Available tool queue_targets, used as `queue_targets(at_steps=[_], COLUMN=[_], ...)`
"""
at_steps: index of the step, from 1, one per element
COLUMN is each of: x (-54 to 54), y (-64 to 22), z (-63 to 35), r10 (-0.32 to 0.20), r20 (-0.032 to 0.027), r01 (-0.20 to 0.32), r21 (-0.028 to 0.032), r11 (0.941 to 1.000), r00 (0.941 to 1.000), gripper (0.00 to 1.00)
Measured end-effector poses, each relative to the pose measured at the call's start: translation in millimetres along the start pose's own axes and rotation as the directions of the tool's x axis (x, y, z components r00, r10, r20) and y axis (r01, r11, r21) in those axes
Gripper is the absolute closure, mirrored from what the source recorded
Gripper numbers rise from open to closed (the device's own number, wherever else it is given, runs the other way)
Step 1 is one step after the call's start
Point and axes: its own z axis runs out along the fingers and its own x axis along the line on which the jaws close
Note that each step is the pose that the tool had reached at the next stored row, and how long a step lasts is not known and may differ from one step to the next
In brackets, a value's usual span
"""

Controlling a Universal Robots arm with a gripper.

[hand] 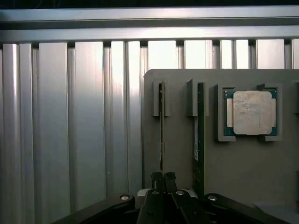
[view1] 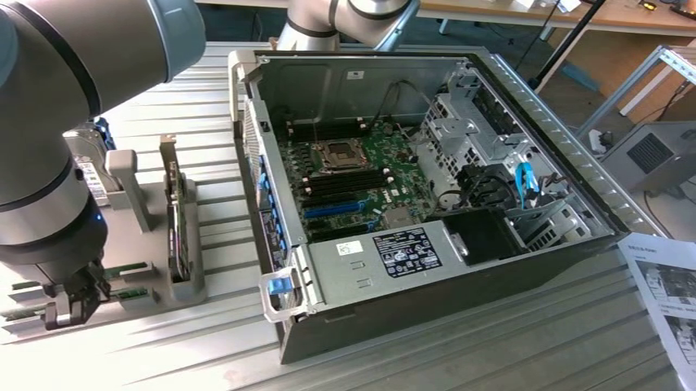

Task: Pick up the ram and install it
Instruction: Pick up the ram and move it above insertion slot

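Observation:
The ram (hand: 161, 135) is a thin green stick standing on edge in a slot of the grey holder plate (hand: 180, 154). My gripper (hand: 163, 178) is down over it with the fingers pressed together on the stick's edge; the part under the fingers is hidden. Its twin green stick (hand: 198, 140) stands in the neighbouring slot, untouched. In the exterior view my gripper (view1: 71, 314) sits low at the exterior view's left, with a green end of the ram (view1: 133, 295) showing beside it. The open computer case (view1: 326, 281) lies further to the exterior view's right, its black memory slots (view1: 348, 186) exposed.
A square silver processor chip (hand: 252, 112) rests in its own pocket on the holder plate. A tall grey stand (view1: 179, 244) rises between my gripper and the case. The ribbed metal table (hand: 70, 130) runs beside the plate. Printed paper (view1: 666, 293) lies at the exterior view's right.

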Motion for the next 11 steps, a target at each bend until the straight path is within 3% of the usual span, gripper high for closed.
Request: queue_targets(at_steps=[11], x=[0.0], y=[0.6], z=[-12.5], r10=[0.0], r20=[0.0025], r01=[0.0], r21=[0.0], r11=[1.0], r00=[1.0], gripper=[0.88])
